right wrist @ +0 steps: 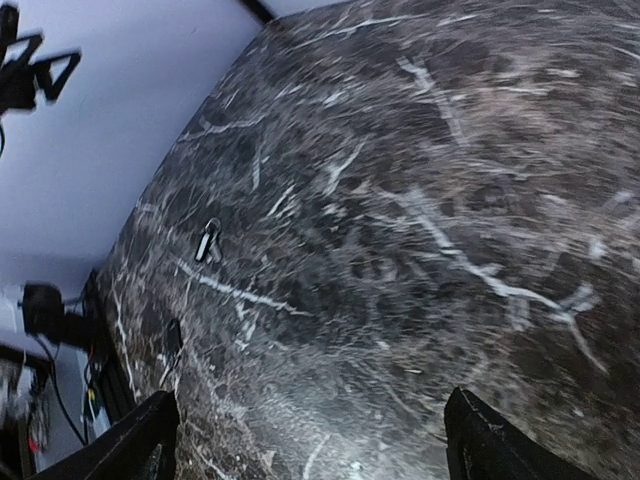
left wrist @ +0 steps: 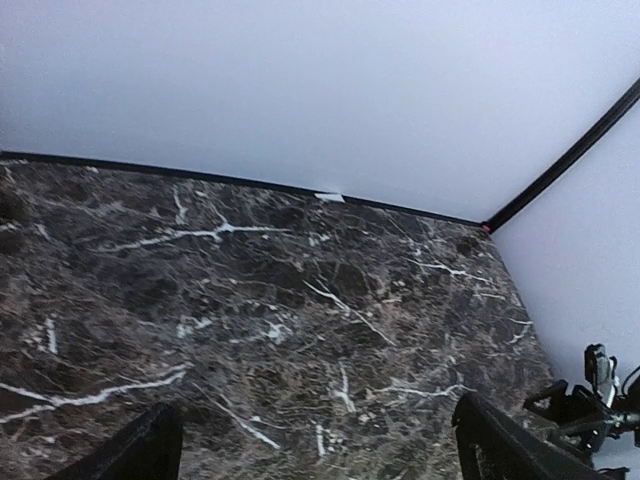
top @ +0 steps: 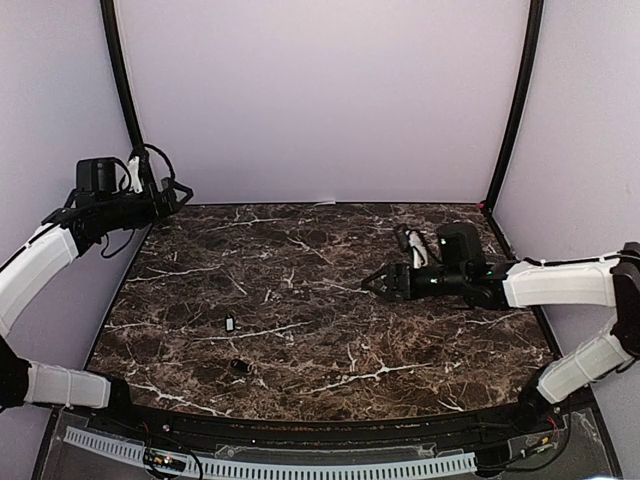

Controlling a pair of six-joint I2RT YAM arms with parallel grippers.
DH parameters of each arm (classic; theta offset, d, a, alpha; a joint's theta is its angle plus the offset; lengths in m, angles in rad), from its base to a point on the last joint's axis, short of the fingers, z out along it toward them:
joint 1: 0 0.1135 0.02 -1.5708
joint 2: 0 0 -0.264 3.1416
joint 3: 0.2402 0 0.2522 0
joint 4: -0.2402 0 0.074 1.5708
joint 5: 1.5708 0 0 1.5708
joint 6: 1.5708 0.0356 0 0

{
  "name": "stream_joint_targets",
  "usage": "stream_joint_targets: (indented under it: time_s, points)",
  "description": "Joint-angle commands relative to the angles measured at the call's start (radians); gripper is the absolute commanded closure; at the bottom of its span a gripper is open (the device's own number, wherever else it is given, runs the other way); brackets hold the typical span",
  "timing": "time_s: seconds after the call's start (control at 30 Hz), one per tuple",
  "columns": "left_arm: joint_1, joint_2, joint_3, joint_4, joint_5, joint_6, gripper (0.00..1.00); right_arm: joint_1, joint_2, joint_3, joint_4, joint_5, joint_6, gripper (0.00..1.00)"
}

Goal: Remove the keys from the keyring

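**Keys on the worktop, both grippers clear.** A pale key point(right wrist: 207, 240) with a metallic glint and a dark key point(right wrist: 173, 335) lie flat and apart on the near-left part of the worktop point(top: 330, 330), the dark one closer to the front edge. A thin wire loop at one end of the pale key appears to be the keyring point(right wrist: 212, 226); it is too small to tell whether it is threaded through the key. The right gripper point(top: 372, 284) hangs low over the right half of the worktop, well apart from both keys. Its black fingers are spread wide and hold nothing. The left gripper point(top: 180, 197) is raised at the far-left corner, its jaws likewise wide and touching nothing. The worktop is a smooth slab of dark brown marble pattern with irregular white veins. Plain pale walls point(top: 320, 100) enclose it, joined at the back corners by slim black posts point(top: 515, 100).
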Motion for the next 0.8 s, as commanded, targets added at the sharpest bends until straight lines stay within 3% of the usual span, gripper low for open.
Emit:
stream_joint_targets:
  time_s: [0.0,0.13,0.4,0.57,0.77]
  points:
    - [0.005,-0.094,-0.029,-0.084,-0.208,0.203,0.02,0.183,0.181,0.122,0.159,-0.074,-0.049,0.12]
    - [0.004,-0.164,-0.129,-0.003,-0.253,0.253,0.01,0.285,0.426,0.307,0.129,-0.137,-0.015,0.26]
    - [0.008,-0.219,-0.204,0.014,-0.380,0.336,0.01,0.445,0.717,0.649,-0.095,-0.087,-0.076,0.36]
    - [0.008,-0.252,-0.223,0.027,-0.368,0.346,0.01,0.467,0.830,0.763,-0.154,-0.160,-0.076,0.45]
    - [0.009,-0.287,-0.230,0.032,-0.395,0.358,0.01,0.488,0.877,0.825,-0.230,-0.141,-0.093,0.54]
